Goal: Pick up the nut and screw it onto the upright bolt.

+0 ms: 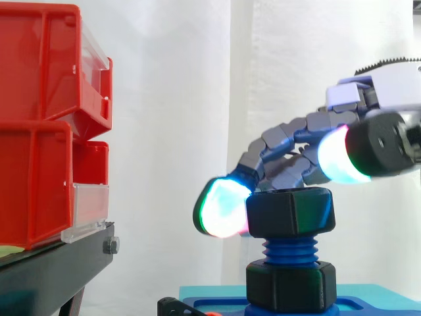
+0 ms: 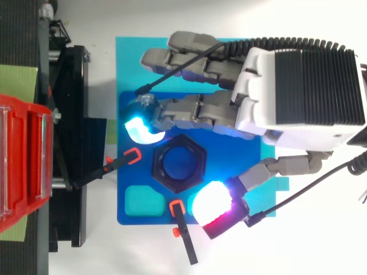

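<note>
Position: black hexagonal plastic nut point(image 1: 289, 210) sits level on top of the blue threaded upright bolt point(image 1: 289, 251), whose long axis is vertical. Several turns of bare thread show between it and the black hexagonal collar point(image 1: 289, 286) at the bolt's foot.

Robot hand point(image 1: 389, 89) reaches in from the right and arches down over the nut. The nut therefore lies below and to the left of the palm, close in. The hand has no grip on the nut in either view.

Judgement: the pick-up is already done. Still to come is turning the nut down about the vertical axis, so the hand must be centred on that axis.

Side view supplies height: the seating of the nut and the thread left to run. Top view supplies plan: the nut point(image 2: 159, 166) rings the bolt end point(image 2: 178, 163) on the blue base plate point(image 2: 232, 154), with the hand point(image 2: 269, 97) spanning it from far side to near side. Red plastic bins point(image 1: 39, 131) stand well apart at left.
</note>
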